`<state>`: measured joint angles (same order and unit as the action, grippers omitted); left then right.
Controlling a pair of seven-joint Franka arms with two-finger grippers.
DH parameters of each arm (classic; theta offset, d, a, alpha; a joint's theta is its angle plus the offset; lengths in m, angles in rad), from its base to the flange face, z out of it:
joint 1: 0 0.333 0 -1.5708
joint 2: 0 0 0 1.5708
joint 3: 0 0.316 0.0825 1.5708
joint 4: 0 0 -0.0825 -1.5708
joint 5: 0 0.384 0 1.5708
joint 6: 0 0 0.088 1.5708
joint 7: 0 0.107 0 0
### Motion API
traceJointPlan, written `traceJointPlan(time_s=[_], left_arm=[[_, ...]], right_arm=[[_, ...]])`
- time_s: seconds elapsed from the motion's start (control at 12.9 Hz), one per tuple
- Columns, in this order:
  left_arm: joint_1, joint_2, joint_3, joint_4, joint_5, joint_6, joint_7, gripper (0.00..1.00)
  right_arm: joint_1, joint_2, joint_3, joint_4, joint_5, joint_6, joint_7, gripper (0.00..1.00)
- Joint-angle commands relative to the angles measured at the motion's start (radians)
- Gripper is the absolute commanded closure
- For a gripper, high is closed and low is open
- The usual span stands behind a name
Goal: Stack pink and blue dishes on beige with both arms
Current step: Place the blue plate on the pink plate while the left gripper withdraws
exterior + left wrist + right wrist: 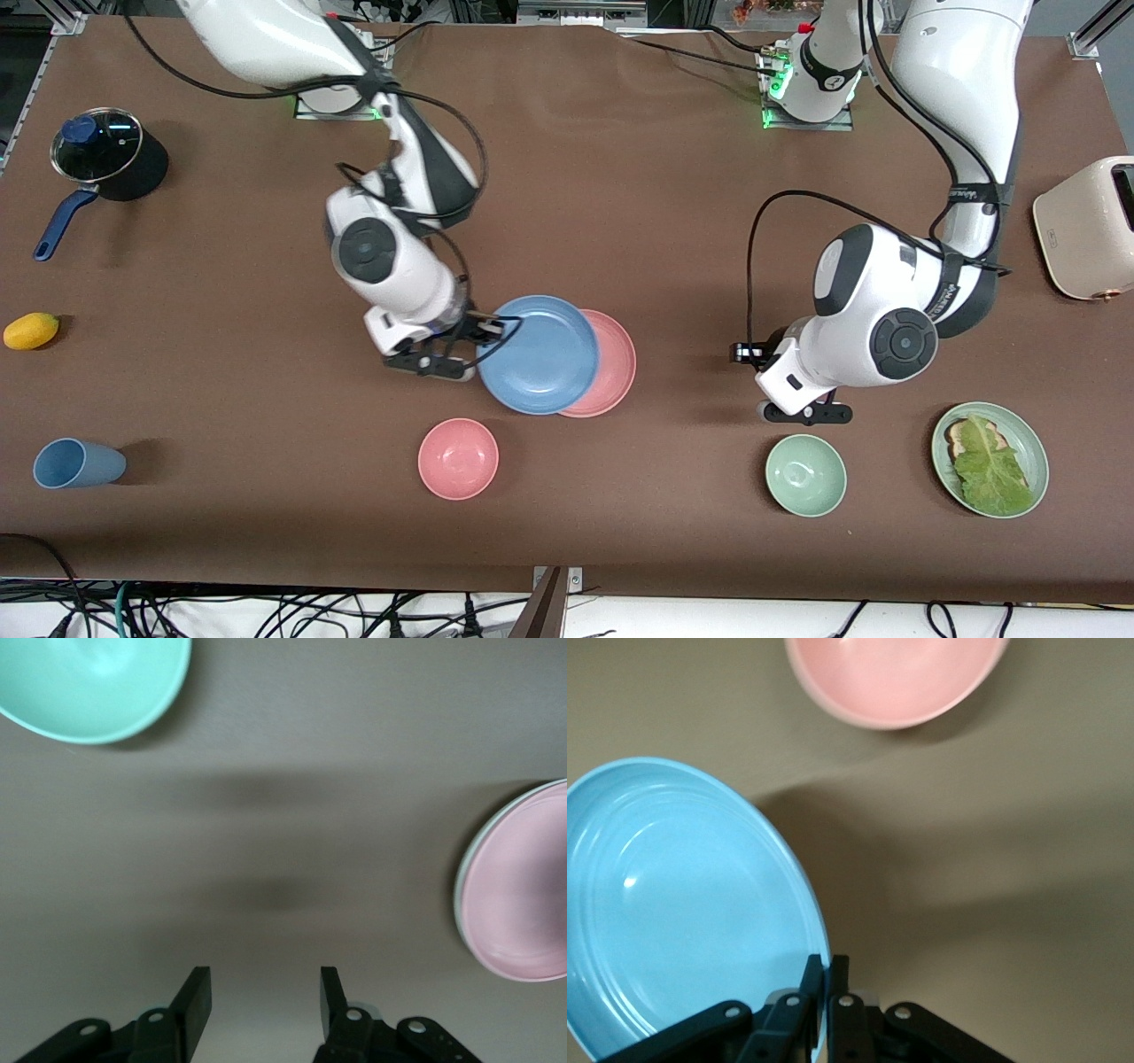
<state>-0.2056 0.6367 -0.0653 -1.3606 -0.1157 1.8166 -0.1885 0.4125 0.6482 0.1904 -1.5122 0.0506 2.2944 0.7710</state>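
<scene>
Right pincer (474, 341) clenched on the rim of the blue plate (539, 354), fingers (824, 979) pinching that rim from both sides. Blue plate held up over the tabletop (620, 221), near its middle, overlapping the pink plate (611, 363) and hiding most of it. Pink plate lying flat with a pale rim of another plate showing under its edge (461, 895); cannot tell more of that lower plate. Left pincer (802, 412) released, fingers (199, 997) spread apart and empty, hanging over bare tabletop just above the green bowl (805, 475), toward the left arm's end.

Pink bowl (458, 458) nearer the front edge than the plates, upright and apart from them. Green plate with a lettuce leaf on bread (990, 459) beside the green bowl, closer to the left arm's end. Cream toaster (1085, 229) at that end's edge. Toward the right arm's end: lidded black pot with blue handle (102, 159) near the back corner, yellow lemon (31, 330) by the edge, blue cup (78, 463) on its side near the front corner.
</scene>
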Motion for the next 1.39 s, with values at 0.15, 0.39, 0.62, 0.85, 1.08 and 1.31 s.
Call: traceJointPlan(time_s=[0.15,0.39,0.62,0.85,1.08,1.31], left_arm=[[0.093,-0.07,-0.001,0.008,0.112,-0.083,0.213,0.38],[0.161,-0.115,-0.002,0.006,0.131,-0.106,0.297,0.21],[0.209,-0.182,-0.016,0.006,0.126,-0.164,0.302,0.0],[0.212,-0.25,-0.014,0.006,0.12,-0.192,0.297,0.0],[0.215,-0.279,-0.014,0.008,0.12,-0.192,0.296,0.0],[0.235,-0.291,-0.007,0.008,0.111,-0.192,0.299,0.0]], right_arm=[[0.077,0.102,-0.026,0.026,-0.029,0.152,0.122,1.0],[0.086,0.126,-0.031,0.024,-0.04,0.174,0.122,1.0],[0.078,0.128,-0.032,0.024,-0.089,0.172,0.117,1.0],[0.078,0.128,-0.032,0.023,-0.09,0.171,0.119,0.84],[0.088,0.122,-0.058,0.023,-0.109,0.165,0.114,0.0],[0.08,0.091,-0.077,0.024,-0.153,0.087,0.103,0.0]])
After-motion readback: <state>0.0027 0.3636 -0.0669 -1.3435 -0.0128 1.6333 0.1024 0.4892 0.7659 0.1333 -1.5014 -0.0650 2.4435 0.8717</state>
